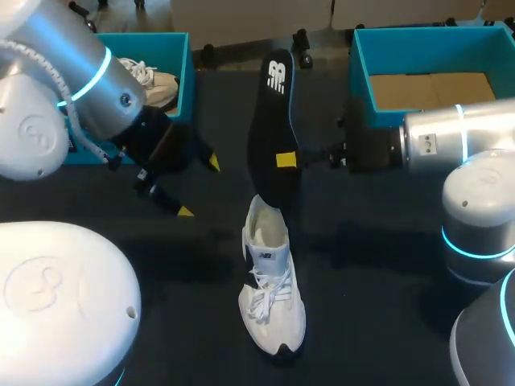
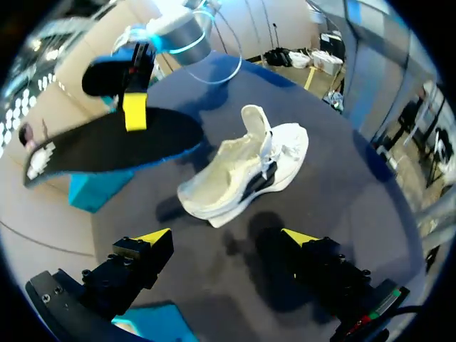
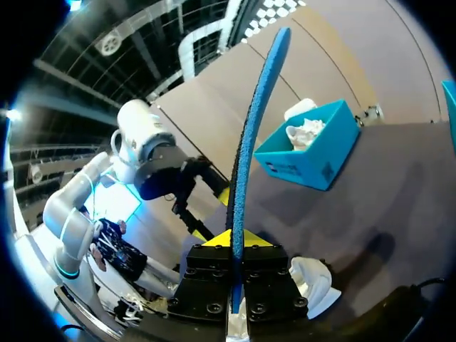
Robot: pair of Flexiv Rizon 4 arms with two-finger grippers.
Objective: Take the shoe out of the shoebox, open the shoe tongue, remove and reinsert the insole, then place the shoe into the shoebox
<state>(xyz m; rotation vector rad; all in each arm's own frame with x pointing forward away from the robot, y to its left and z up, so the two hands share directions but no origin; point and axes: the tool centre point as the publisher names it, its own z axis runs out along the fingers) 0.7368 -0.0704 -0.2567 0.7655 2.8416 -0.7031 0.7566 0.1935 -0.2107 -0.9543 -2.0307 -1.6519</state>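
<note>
Right gripper (image 1: 286, 160) is clamped on the black insole (image 1: 271, 112), lower end poised over the mouth of the white shoe (image 1: 272, 297) standing on the table, seemingly for reinsertion, while left gripper (image 1: 199, 187) hovers alongside, fingers spread and empty, likely to steady it.

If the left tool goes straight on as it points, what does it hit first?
Most likely the white shoe, dead ahead of the open left tool; the insole looks off that line, though depth is unclear.
</note>
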